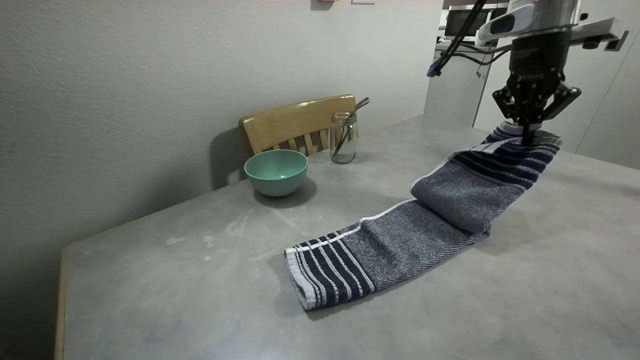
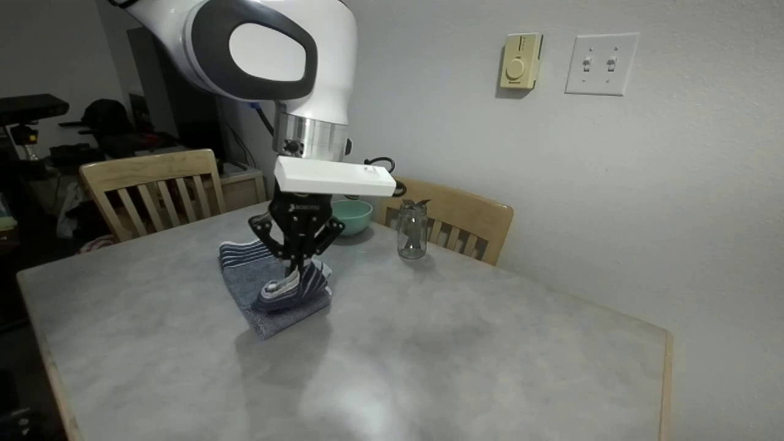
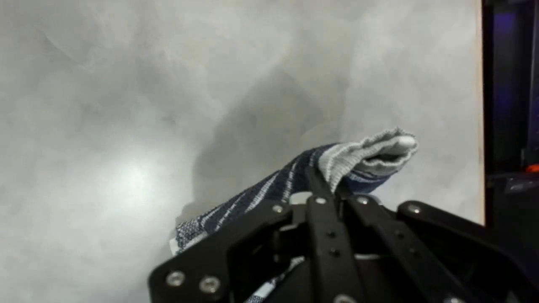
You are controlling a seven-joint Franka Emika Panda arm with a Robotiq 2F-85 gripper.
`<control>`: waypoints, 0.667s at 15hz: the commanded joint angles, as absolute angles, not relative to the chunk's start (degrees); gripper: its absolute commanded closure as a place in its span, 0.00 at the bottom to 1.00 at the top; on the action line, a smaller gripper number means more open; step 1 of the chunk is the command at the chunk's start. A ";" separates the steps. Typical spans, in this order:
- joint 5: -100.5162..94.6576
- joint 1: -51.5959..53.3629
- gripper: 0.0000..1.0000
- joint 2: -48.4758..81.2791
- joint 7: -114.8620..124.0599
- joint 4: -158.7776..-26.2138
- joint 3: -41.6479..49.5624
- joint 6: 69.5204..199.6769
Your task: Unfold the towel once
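A teal bowl (image 1: 276, 186) stands upright on the mottled grey tabletop (image 1: 175, 300); just right of it in both exterior views, a glass jar (image 1: 351, 150) holds metal cutlery (image 1: 361, 103) leaning over its lip. Behind the bowl and to its right, a wooden chair (image 1: 295, 120) shows against a pale wall (image 1: 150, 75); in an exterior view a thermostat (image 2: 520, 61) and a double switch plate (image 2: 601, 64) sit high to the bowl's right, another chair (image 2: 150, 168) to its left. The towel (image 1: 400, 245) has a striped end lying in front of the bowl in an exterior view; from there its long axis slants rightward, away from the bowl, over a fold to the opposite striped end. The tool (image 1: 527, 136), well apart from the bowl, pinches that raised end.
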State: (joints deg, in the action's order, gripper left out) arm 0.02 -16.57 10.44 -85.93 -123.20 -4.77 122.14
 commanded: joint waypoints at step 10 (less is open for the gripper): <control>-6.43 -16.95 0.99 13.72 -108.37 -122.41 8.11 120.57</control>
State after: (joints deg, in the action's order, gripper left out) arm -5.90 -16.87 13.07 -105.27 -123.03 7.02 119.47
